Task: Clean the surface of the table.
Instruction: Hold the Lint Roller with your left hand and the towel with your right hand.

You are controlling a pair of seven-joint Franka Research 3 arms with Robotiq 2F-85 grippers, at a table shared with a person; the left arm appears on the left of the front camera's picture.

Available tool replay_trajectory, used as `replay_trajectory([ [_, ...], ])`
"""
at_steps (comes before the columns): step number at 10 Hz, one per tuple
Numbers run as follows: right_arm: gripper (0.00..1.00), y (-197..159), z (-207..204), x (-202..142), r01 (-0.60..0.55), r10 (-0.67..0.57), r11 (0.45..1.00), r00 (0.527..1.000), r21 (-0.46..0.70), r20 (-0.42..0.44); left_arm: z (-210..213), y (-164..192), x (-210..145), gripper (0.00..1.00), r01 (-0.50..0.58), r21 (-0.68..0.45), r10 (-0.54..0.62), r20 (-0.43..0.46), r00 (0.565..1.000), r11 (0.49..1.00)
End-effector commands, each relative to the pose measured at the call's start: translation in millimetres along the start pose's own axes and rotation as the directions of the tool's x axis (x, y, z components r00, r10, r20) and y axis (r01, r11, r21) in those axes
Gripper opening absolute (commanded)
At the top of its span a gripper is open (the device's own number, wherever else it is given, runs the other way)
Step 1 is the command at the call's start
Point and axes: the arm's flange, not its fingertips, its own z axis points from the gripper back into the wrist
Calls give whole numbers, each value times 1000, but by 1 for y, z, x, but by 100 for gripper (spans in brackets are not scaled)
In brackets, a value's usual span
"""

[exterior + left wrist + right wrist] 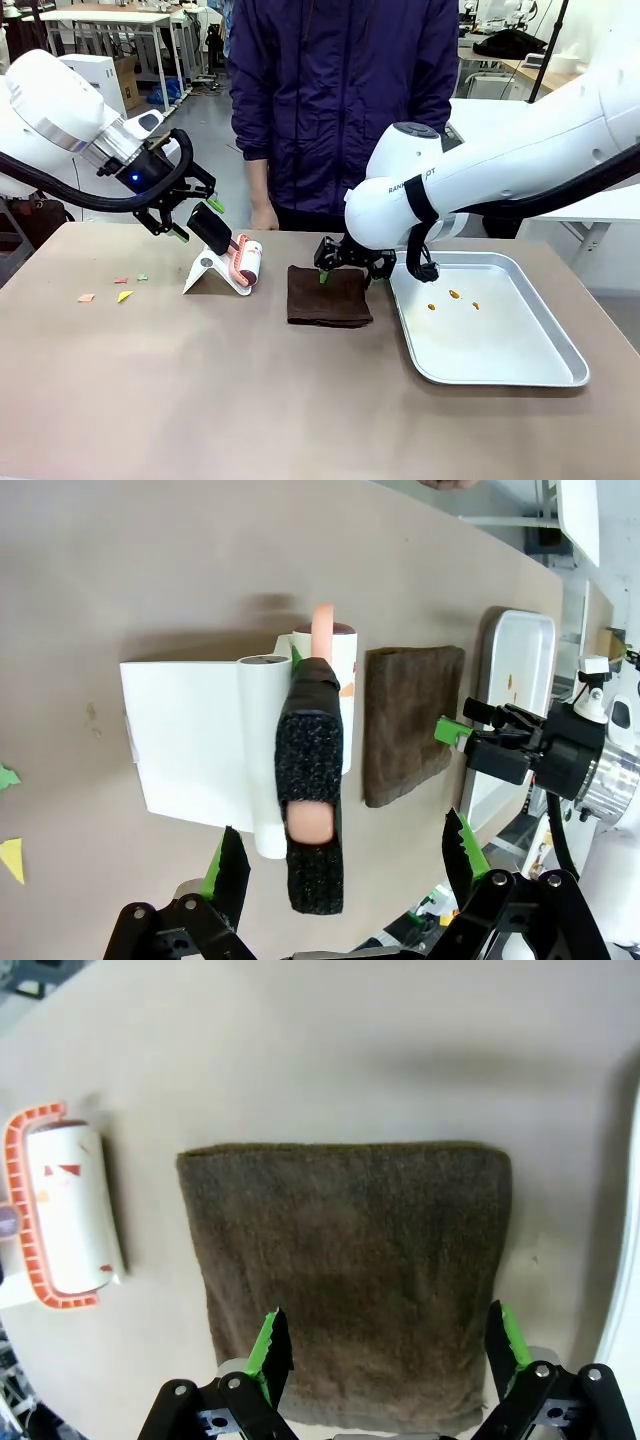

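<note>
Both sets of fingers wide open, nothing held. Left gripper point(197, 220) straddles roller point(245, 262) handle; right gripper point(345, 268) over cloth point(328, 296). Table point(250, 400) beneath everything, scraps point(123, 296) at left.

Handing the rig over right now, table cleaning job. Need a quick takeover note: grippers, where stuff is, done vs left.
Left gripper: open, straddling the black handle of the lint roller on its white stand; nothing gripped.
Right gripper: open, low over the far edge of the brown cloth; nothing gripped.
Paper scraps lie on the table near its left end; a few orange bits sit in the tray on the right.
Done: no cleaning visible.
Left: grip a tool, clear the scraps.
</note>
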Motion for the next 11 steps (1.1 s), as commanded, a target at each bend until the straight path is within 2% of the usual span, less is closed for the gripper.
replay_trajectory([
  [1,100,11,-7,4,9,-10,998,999,-56,-31,-3,-7,2,100,18,2,-18,12,1000,1000],
  [4,100,7,-17,6,74,-75,992,997,-106,-7,-6,-8,2,100,17,16,-17,7,1000,1000],
  [7,100,8,-18,5,93,-91,989,996,-112,21,-8,-11,2,100,23,39,-23,3,1000,999],
  [11,100,9,-19,3,86,-85,987,996,-138,16,-9,-11,2,100,18,49,-19,18,1000,999],
])
